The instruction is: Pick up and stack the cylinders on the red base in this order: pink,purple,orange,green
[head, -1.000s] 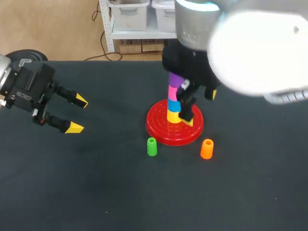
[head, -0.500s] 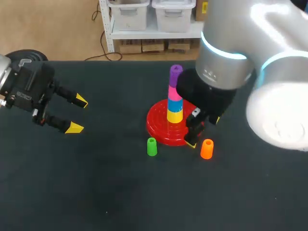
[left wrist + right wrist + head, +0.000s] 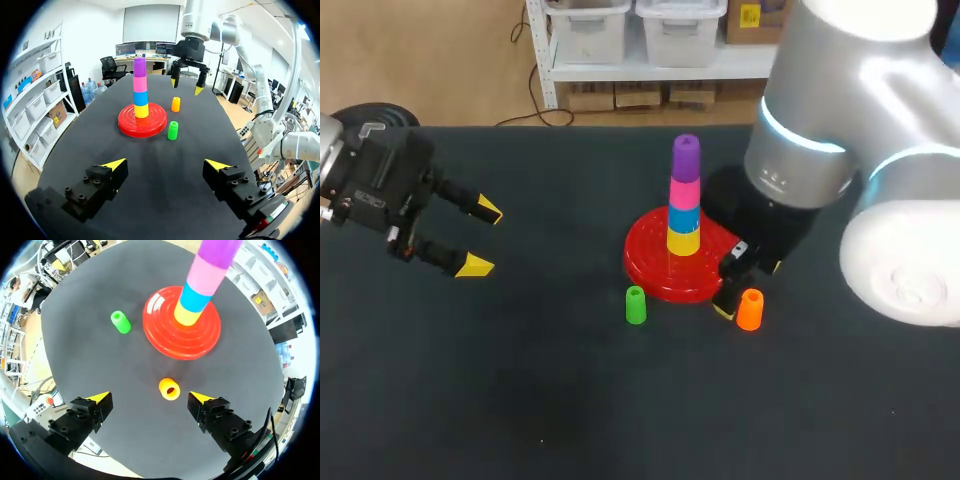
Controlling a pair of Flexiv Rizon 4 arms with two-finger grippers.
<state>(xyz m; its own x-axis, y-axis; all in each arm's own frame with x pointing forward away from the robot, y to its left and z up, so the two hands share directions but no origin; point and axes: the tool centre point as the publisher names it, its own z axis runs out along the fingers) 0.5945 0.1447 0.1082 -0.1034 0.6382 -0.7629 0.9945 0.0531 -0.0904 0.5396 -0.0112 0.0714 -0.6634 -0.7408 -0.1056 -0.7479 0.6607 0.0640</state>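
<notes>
Jaws gape wide and empty on both grippers.
Head view: right gripper [image 3: 748, 288] low beside orange cylinder [image 3: 749, 309], just off red base [image 3: 650, 265]; purple cylinder [image 3: 686, 157] tops the stack.
Left wrist view: left gripper [image 3: 165, 164] well apart from it all.
Right wrist view: orange cylinder upright ahead, centred on the gap.
Judged step: orange pickup. Next move: descend, close.

I see a plain matte black tabletop [image 3: 520, 380]. The red base [image 3: 655, 262] is glossy, ringed with concentric ridges. On it sit a yellow cylinder [image 3: 683, 240], blue cylinder [image 3: 684, 218], pink cylinder [image 3: 685, 192] and purple cylinder [image 3: 686, 158]. The green cylinder [image 3: 636, 305] and orange cylinder [image 3: 750, 310] are solid-coloured. My left gripper [image 3: 481, 238] and right gripper [image 3: 150, 398] are black, yellow-tipped. My right arm [image 3: 820, 120] is silver with a cyan band.
</notes>
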